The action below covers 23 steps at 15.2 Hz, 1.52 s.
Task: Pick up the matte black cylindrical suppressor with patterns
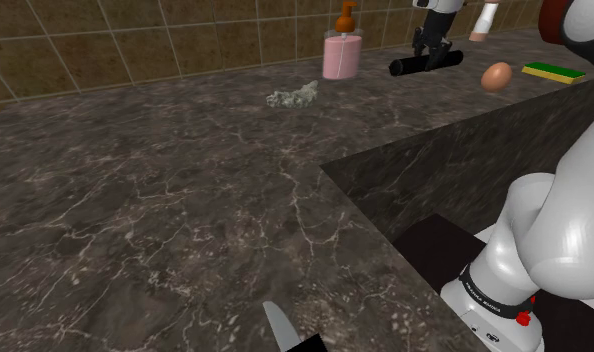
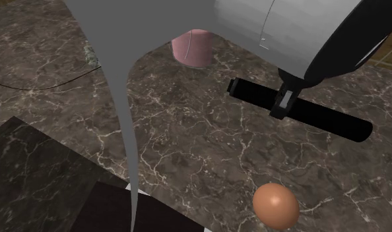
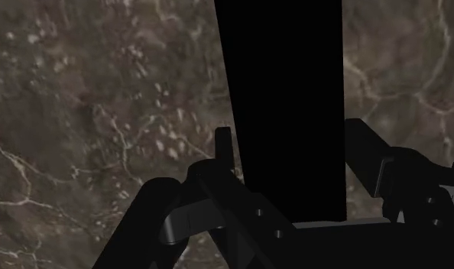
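Suppressor [image 1: 405, 67], black and cylindrical, lies level in the grasp of the gripper [image 1: 432, 57] at the far side of a dark veined counter [image 1: 185, 200], close to a brown tiled wall [image 1: 135, 40], in the shoulder view. It sits between a pink dispenser [image 1: 342, 55] toward that view's left and a brown egg [image 1: 496, 76] toward its right. A green and yellow sponge [image 1: 553, 71] lies just past the egg. A crumpled grey lump [image 1: 293, 96] rests left of the dispenser, and a blade [image 1: 279, 322] pokes in at the bottom edge. The white arm [image 1: 545, 240] rises at the lower right.

Second exterior view: the gripper [image 2: 282, 105] comes down from the arm [image 2: 254, 26] and clasps the suppressor [image 2: 333, 120] near its middle, both ends sticking out. The egg [image 2: 276, 205] lies well apart from it, lower in the picture. The dispenser [image 2: 191, 47] stands beyond the suppressor's other end. Whether the suppressor touches the counter [image 2: 188, 145] cannot be told.

Wrist view: the suppressor [image 3: 286, 76] runs straight out through the gripper [image 3: 286, 149]. The fingers [image 3: 223, 145] press against its two sides, with the counter [image 3: 103, 115] behind.
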### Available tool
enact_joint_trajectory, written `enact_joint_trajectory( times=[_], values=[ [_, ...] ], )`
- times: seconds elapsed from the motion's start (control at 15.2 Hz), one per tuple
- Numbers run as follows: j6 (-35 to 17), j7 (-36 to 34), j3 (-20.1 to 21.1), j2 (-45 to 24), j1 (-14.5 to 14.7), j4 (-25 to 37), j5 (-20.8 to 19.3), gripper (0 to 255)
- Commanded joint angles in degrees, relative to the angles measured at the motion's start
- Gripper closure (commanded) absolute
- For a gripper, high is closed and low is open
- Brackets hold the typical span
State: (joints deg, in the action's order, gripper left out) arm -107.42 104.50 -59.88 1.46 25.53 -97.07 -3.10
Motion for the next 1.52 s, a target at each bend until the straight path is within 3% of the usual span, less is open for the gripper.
enact_joint_trajectory(
  times=[0.0, 0.53, 1.45],
  values=[
    [-0.17, -0.03, 0.01, 0.09, 0.0, -0.21, -0.09, 255],
    [-0.12, 0.03, -0.02, -0.09, -0.01, -0.05, 0.09, 255],
    [11.55, 3.91, -1.55, -5.88, -2.27, 14.52, 5.94, 255]
  ],
)
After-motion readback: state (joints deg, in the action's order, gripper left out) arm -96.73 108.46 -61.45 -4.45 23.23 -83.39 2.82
